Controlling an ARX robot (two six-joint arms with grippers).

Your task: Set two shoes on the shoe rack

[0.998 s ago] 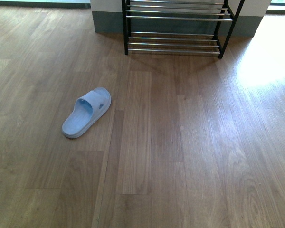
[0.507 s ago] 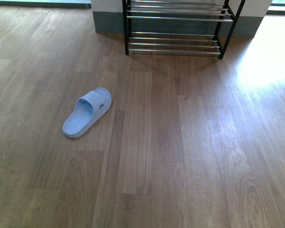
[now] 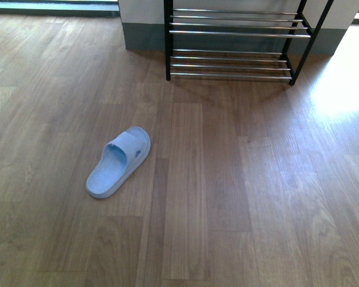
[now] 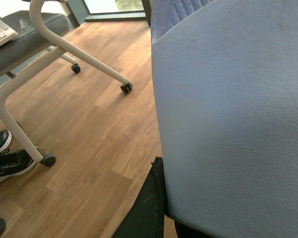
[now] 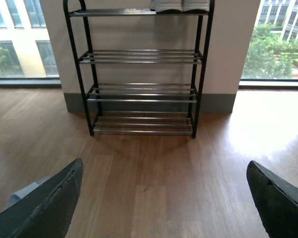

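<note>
On the wood floor (image 3: 257,179) ahead of you, one slide (image 3: 118,162) lies sole down, left of centre and well apart from the rack (image 3: 232,33), with its toe end angled toward it. The rack stands against the wall at the far side. Your right wrist view faces the rack square on and shows white-soled shoes (image 5: 181,5) on its top tier. Your right claw (image 5: 161,198) is spread wide, its two dark fingertips (image 5: 44,208) at opposite sides of that view, and it grips nothing. A corner of the floor slide peeks past one fingertip. Your left claw (image 4: 154,208) is mostly hidden. A second slide (image 4: 228,109) fills its wrist view, raised off the floor and pressed against the one dark finger you can see, so it looks clamped. Behind it are a chair (image 4: 64,44) on casters and black sneakers (image 4: 5,158).
</note>
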